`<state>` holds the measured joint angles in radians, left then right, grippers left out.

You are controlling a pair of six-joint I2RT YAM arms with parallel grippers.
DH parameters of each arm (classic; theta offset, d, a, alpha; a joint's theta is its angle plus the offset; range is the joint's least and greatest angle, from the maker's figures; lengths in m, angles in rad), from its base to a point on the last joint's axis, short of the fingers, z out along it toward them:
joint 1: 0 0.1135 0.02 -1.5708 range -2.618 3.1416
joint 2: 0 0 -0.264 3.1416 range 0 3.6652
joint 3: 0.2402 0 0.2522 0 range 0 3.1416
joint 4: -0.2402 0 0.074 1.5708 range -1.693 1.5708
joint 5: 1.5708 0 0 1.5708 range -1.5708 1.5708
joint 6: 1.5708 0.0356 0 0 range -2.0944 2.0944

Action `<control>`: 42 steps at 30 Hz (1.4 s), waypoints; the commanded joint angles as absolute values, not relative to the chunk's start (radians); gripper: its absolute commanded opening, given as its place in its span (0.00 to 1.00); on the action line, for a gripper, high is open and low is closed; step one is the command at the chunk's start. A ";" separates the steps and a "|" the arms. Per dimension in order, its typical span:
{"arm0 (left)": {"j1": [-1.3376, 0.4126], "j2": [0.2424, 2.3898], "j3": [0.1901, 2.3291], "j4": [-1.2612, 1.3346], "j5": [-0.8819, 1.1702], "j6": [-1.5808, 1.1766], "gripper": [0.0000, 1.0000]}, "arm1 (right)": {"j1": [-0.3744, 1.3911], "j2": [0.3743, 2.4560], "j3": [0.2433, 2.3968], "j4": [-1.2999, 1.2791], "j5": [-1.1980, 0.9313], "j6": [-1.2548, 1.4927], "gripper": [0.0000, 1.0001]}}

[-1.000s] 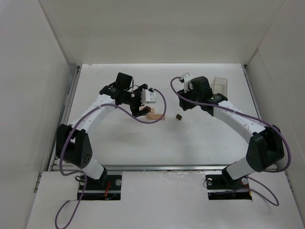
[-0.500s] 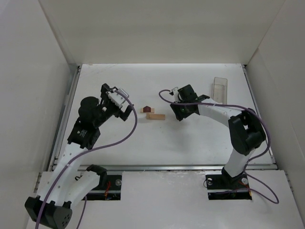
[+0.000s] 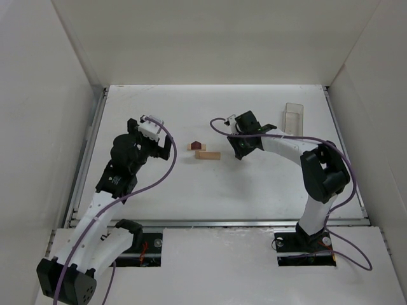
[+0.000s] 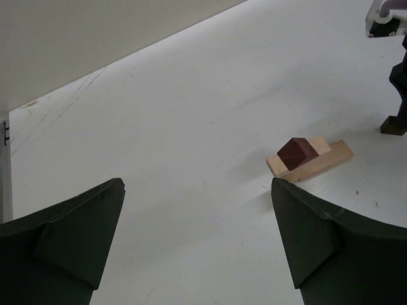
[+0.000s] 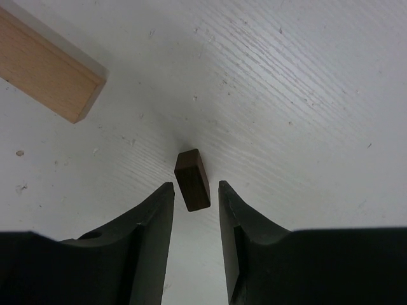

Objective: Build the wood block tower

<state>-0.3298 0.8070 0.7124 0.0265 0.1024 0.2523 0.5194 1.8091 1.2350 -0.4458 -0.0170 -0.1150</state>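
Note:
A light tan bar lies at mid-table with a dark roof-shaped piece just behind it; in the left wrist view the roof piece rests against the bar. To their right stands a small dark brown block, between the fingers of my right gripper. A thin gap shows on each side of it, so the jaws are open around it. In the top view my right gripper covers that block. My left gripper hangs wide open and empty, well left of the blocks.
A clear plastic box stands at the back right, behind the right arm. White walls enclose the table on three sides. One end of the tan bar lies close to the right gripper's left finger.
The left gripper let go at the blocks, opened wide and pulled back to the left. The right gripper came down around the small dark block, its jaws narrowing.

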 commanded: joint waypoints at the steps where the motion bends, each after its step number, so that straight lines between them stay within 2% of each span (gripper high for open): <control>1: -0.330 0.782 0.707 0.104 0.095 0.225 1.00 | 0.535 1.832 1.278 -0.436 -0.015 -0.103 0.40; 7: -0.330 0.782 0.707 0.104 0.114 0.225 1.00 | 0.546 1.842 1.278 -0.445 -0.034 -0.124 0.35; 11: -0.330 0.782 0.707 0.104 0.114 0.235 1.00 | 0.546 1.864 1.278 -0.457 -0.043 -0.135 0.26; 14: -0.330 0.782 0.707 0.104 0.123 0.235 1.00 | 0.546 1.864 1.305 -0.471 -0.043 -0.123 0.17; 15: -0.330 0.782 0.707 0.104 0.123 0.235 1.00 | 0.546 1.864 1.324 -0.483 -0.043 -0.080 0.06; 16: -0.330 0.782 0.707 0.104 0.123 0.235 1.00 | 0.546 1.864 1.345 -0.500 -0.013 -0.049 0.00; 24: -0.330 0.773 0.684 0.123 0.109 0.225 1.00 | 0.555 1.875 1.445 -0.540 -0.041 0.414 0.00; 29: -0.330 0.736 0.641 0.156 0.034 0.190 1.00 | 0.600 1.865 1.445 -0.540 0.072 0.619 0.00; 37: -0.330 0.686 0.586 0.178 0.025 0.169 1.00 | 0.660 1.914 1.489 -0.644 0.271 0.722 0.00; 42: -0.330 0.676 0.568 0.187 0.015 0.169 1.00 | 0.689 1.947 1.525 -0.689 0.313 0.738 0.00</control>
<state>-0.3298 0.6960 0.5804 0.1295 0.0322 0.1886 0.6704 1.9411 1.4773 -0.6327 0.2352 0.6918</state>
